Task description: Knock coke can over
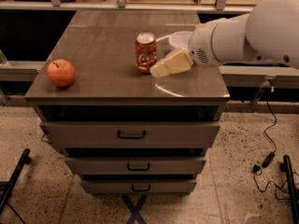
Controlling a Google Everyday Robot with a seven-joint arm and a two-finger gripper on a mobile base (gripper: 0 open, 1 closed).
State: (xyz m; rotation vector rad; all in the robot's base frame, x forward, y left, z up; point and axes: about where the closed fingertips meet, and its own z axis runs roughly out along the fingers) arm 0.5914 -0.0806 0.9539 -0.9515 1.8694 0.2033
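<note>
Camera view: the claw (156,70) is held over the cabinet top, just right of the upright coke can (145,52) (its state cannot be told), wrist tilted down.

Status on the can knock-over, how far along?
Approach done or not, cannot tell: the gripper is over the cabinet top, its tip just right of the coke can in view, touching or still short; cannot tell. In hand: presumably the rest of the approach or the sideways push. Left: the tip-over itself, since the can stands upright.
</note>
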